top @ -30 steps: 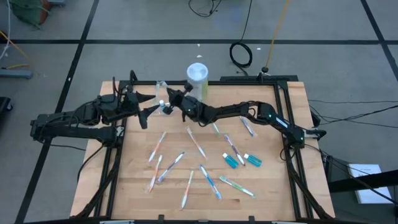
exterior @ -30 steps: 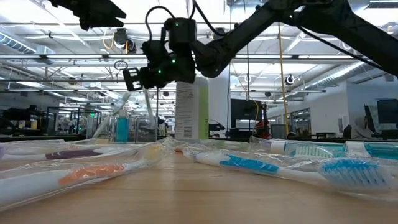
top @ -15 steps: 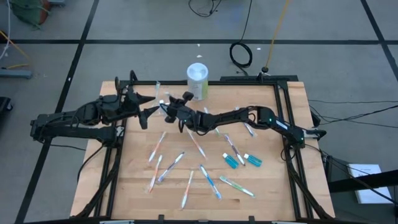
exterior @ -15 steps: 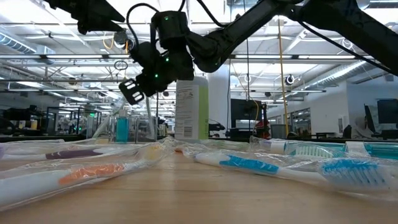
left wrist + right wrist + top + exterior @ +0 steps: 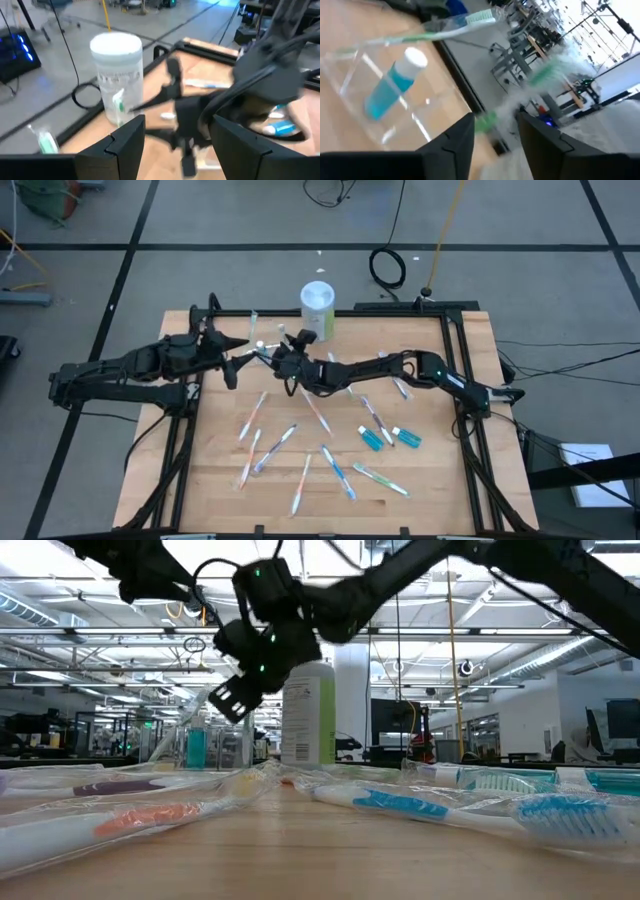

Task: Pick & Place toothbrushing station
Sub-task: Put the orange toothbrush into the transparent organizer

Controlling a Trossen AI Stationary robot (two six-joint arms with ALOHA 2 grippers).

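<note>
Ten brushes [image 5: 316, 411] and two tubes [image 5: 371, 439] on the worktop [image 5: 440, 480]; left gripper [image 5: 238, 360] spread, right gripper [image 5: 272, 352] unclear.

Both grippers, left [image 5: 236, 360] and right [image 5: 281, 352] (fingers parted), nearly tip-to-tip.

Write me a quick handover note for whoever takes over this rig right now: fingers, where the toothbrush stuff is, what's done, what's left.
Left gripper: open, holding nothing, hovering left of the table's centre.
Right gripper: reaching across to the same spot near the clear cup; fingers are opening, a green toothbrush still between them.
Clear cup: holds one blue tube and a green toothbrush.
Loose toothbrushes lie scattered mid-table; two blue tubes lie to the right.
White bottle stands at the far edge.
Done: two items in the cup.
Left: the remaining brushes and tubes.
</note>
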